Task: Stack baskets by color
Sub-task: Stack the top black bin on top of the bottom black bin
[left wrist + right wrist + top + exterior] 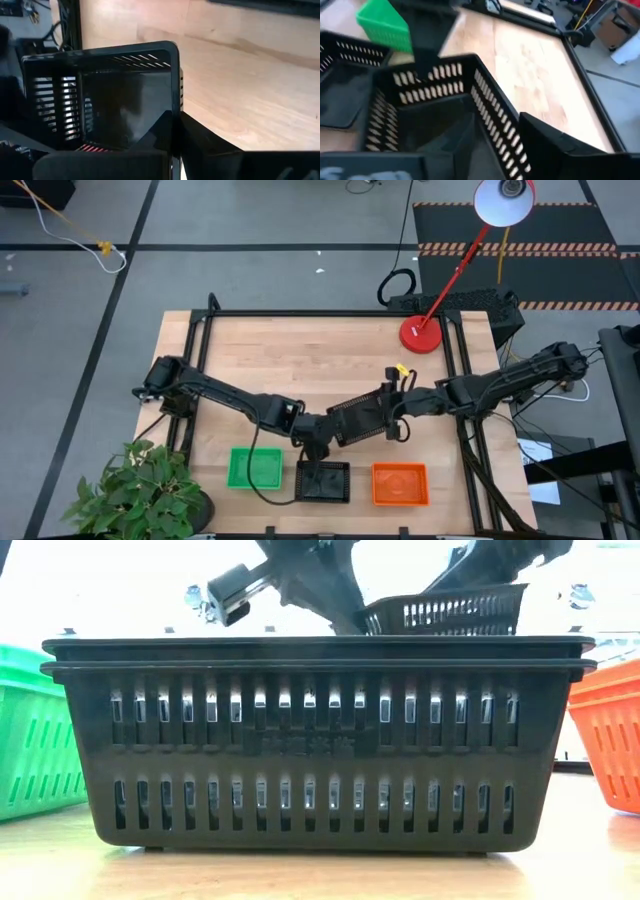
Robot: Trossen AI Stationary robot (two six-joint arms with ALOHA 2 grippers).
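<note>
The left arm holds one black basket [357, 420] above the black stack [323, 481], ready to drop it in. The left end effector [318, 442] pinches its rim; the right end effector [392, 423] is partly open at its other wall.

The high view looks straight down on the whole counter [320, 350], the low view sits at counter height close against the black basket stack [315, 740], and both wrist views look closely at the lifted black basket [100, 100].
</note>
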